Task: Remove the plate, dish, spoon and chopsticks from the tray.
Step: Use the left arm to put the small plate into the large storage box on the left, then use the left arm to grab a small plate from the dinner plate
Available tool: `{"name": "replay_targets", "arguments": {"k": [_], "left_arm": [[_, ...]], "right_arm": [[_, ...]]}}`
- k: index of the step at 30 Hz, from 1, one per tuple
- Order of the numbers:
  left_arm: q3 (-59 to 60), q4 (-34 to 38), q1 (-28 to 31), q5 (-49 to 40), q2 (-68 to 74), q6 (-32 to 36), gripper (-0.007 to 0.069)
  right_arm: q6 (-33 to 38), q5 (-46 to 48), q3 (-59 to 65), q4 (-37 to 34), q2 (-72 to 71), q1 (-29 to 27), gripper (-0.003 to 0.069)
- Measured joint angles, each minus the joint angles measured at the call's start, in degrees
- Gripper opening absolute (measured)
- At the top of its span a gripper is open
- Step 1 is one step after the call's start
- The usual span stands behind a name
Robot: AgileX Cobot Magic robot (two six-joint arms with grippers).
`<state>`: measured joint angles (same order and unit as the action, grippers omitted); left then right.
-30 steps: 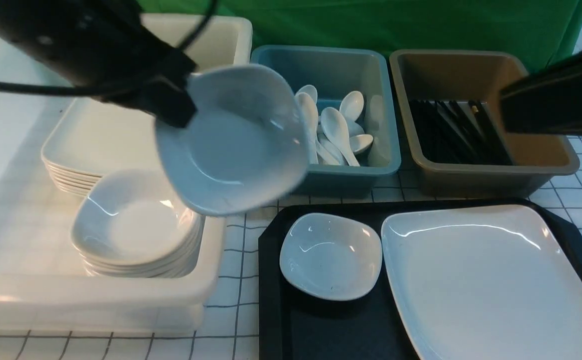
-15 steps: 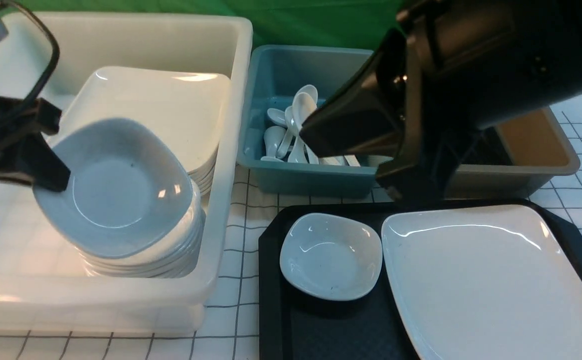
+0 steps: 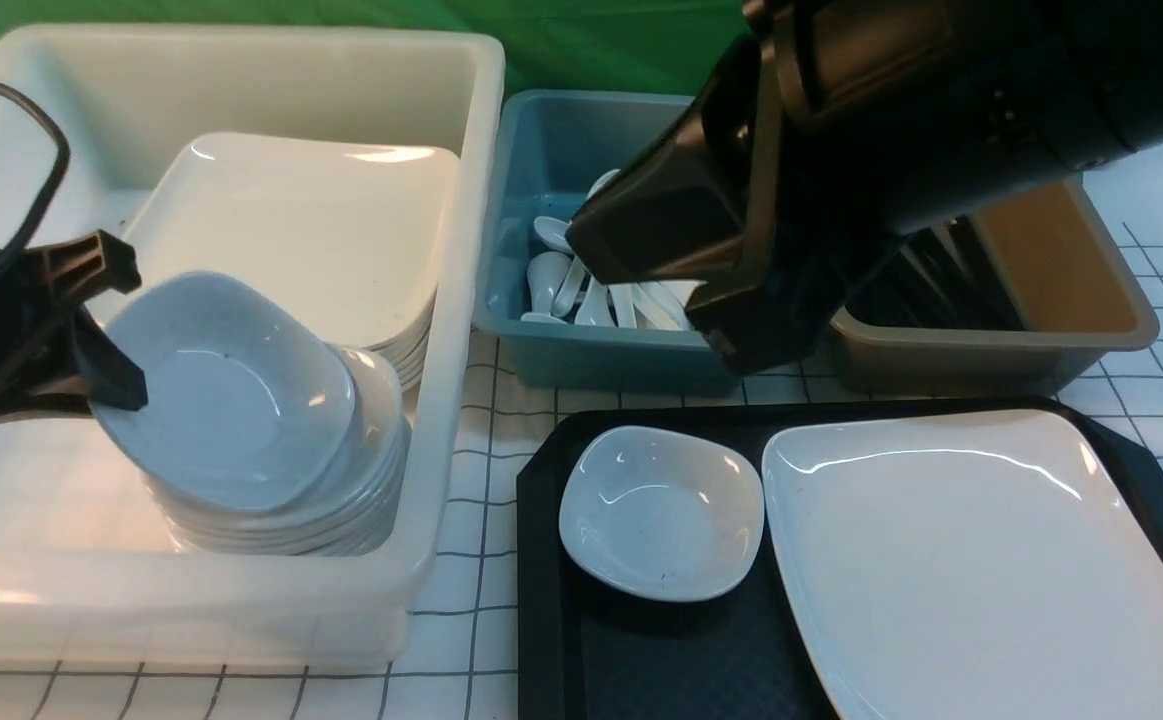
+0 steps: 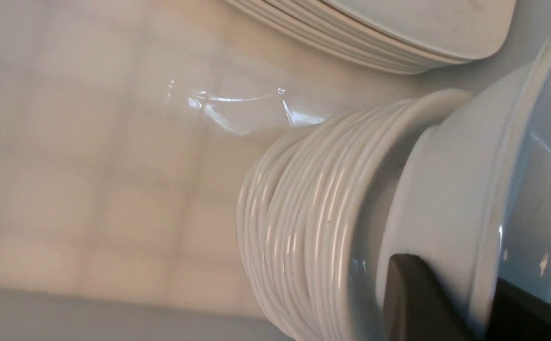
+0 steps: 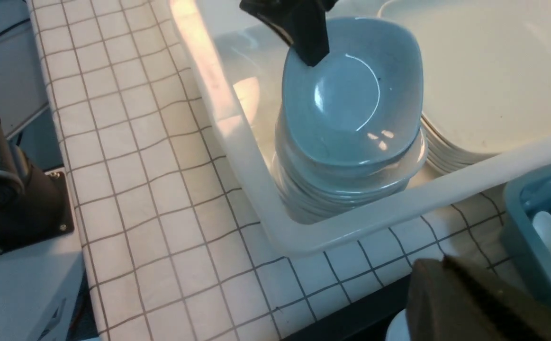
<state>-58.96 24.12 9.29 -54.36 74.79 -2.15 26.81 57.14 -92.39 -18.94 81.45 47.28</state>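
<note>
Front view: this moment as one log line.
left gripper straddles tilted dish on stack | right gripper shut | tray holds small dish, plate

Test lab — green backdrop

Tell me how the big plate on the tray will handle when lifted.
The plate looks glossy, so probably slippery in a pinch. It is wide and seems rigid, so held by one edge it would likely tip. Its rim lies low on the tray, leaving little to grab.
</note>
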Motion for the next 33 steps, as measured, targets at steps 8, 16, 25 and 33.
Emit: {"name": "replay_targets", "arguments": {"k": [8,16,25,33], "left_arm": [[-2.8,-5.7,0.0,-6.6,-0.1,1.5,0.045],[-18.0,-12.9,-2.1,-14.2,-3.7,3.6,0.0337],[-20.1,-8.1,-39.2,-6.9,2.6,10.7,0.0005],[-20.1,-29.8,-61.5,2.1,21.4,3.7,0.0065]], "right_arm": [[-1.6,0.4,0.0,1.1,0.0,0.1,0.0009],[-11.2,8.8,0.0,18.9,-0.3,-2.2,0.0003],[-13.0,12.2,7.3,20.6,-2.7,-24.2,0.0001],[-8.6,11.3,21.2,10.2,-10.5,-35.5,0.0001]]}}
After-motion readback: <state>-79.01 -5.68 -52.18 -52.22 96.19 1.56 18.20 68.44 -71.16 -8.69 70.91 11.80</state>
